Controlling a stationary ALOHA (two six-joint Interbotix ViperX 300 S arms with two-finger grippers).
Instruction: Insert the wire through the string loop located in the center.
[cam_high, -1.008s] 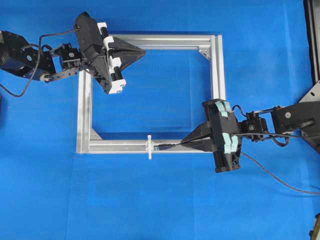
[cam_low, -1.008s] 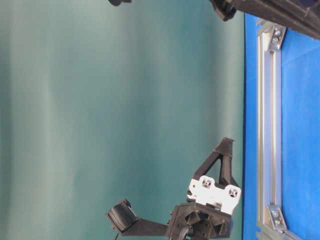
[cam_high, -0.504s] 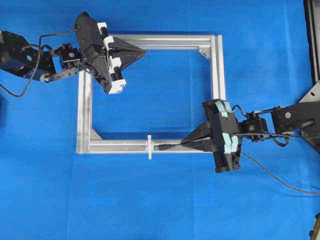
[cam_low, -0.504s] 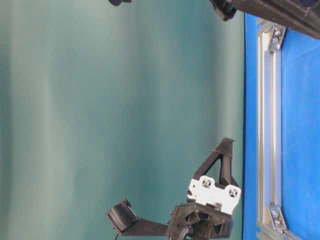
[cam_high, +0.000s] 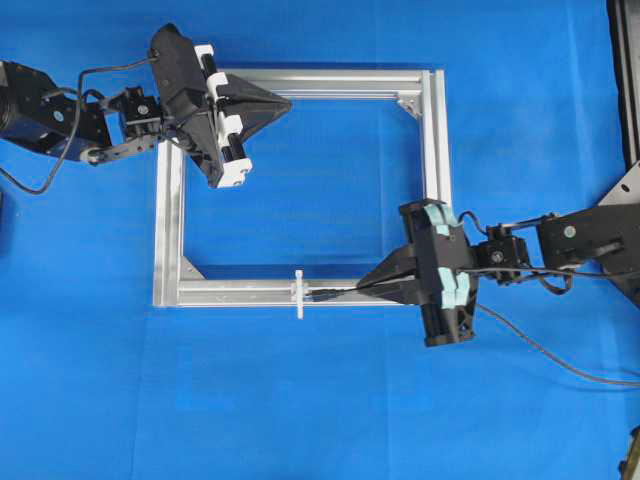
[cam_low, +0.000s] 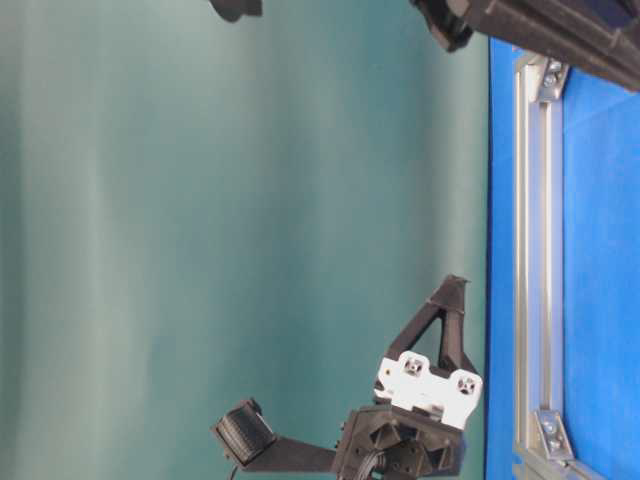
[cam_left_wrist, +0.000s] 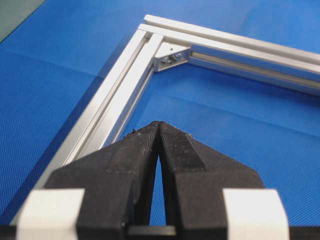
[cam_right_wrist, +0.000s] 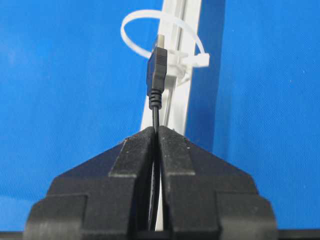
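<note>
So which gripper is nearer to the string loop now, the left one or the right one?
The right gripper is nearer: shut on the wire, it holds the plug just short of the string loop. The left gripper, shut and holding nothing, hangs at the frame's opposite rail.

- The wire (cam_right_wrist: 157, 75) is pointing its black plug, silvery tip first, at the loop's opening.
- The loop (cam_right_wrist: 161, 37), a thin white tie, is standing upright on the frame's rail.

Black wire (cam_right_wrist: 156, 75); white string loop (cam_right_wrist: 134, 22); silver frame (cam_high: 300, 80); blue mat (cam_high: 320, 400).
</note>
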